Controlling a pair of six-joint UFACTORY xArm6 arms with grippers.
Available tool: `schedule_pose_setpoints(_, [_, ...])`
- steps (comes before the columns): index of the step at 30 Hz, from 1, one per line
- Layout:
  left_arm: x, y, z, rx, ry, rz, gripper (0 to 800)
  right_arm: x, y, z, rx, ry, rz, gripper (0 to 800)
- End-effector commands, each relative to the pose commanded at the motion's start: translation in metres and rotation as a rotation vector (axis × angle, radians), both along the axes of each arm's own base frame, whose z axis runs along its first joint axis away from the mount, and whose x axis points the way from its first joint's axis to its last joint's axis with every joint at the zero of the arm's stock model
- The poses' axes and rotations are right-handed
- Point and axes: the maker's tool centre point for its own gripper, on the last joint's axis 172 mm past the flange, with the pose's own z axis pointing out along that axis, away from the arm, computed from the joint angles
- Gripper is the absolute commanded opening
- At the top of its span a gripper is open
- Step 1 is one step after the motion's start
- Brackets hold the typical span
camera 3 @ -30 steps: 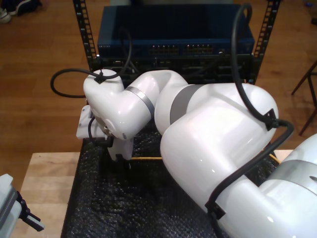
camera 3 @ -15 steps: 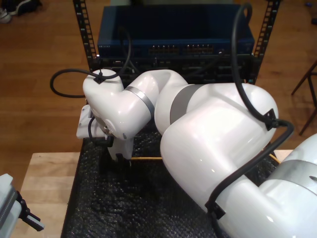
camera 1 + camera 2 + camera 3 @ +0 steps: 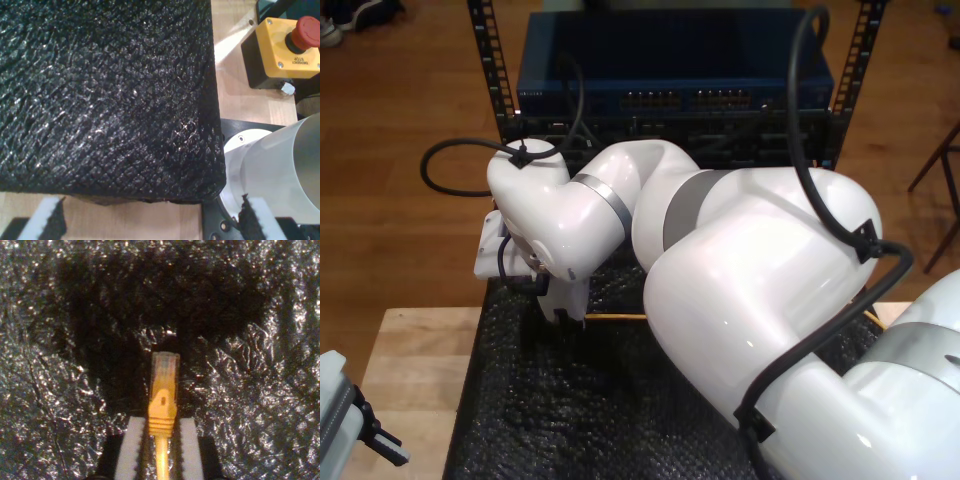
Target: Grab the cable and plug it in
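Resting at the exterior view's lower left corner, my first gripper (image 3: 375,440) sits over the wooden table (image 3: 410,370); in its wrist view the pads (image 3: 47,220) stand wide apart with nothing between them, beside the black mat (image 3: 100,90) and a yellow emergency-stop box (image 3: 287,47). Further right, my second gripper (image 3: 160,450) holds the cable (image 3: 163,405) between its narrow pads, the clear plug (image 3: 164,371) pointing out just above the mat. Behind the white arm (image 3: 750,290) stands the blue rack switch (image 3: 670,75).
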Motion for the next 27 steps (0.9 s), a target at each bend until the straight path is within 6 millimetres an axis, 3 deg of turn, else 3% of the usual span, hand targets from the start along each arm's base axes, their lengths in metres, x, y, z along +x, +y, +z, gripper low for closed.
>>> schedule_pose_setpoints(5, [0.000,0.000,0.000,0.000,0.000,0.000,800,0.006,-0.006,0.005,-0.024,-0.029,0.006,10])
schedule_pose_setpoints(16, [0.001,0.001,0.002,0.000,-0.001,-0.001,799,0.006,-0.006,0.040,0.007,-0.049,0.034,9])
schedule_pose_setpoints(27, [0.020,-0.015,0.017,-0.068,-0.051,0.039,800,-0.022,-0.034,0.065,0.068,0.046,0.103,9])
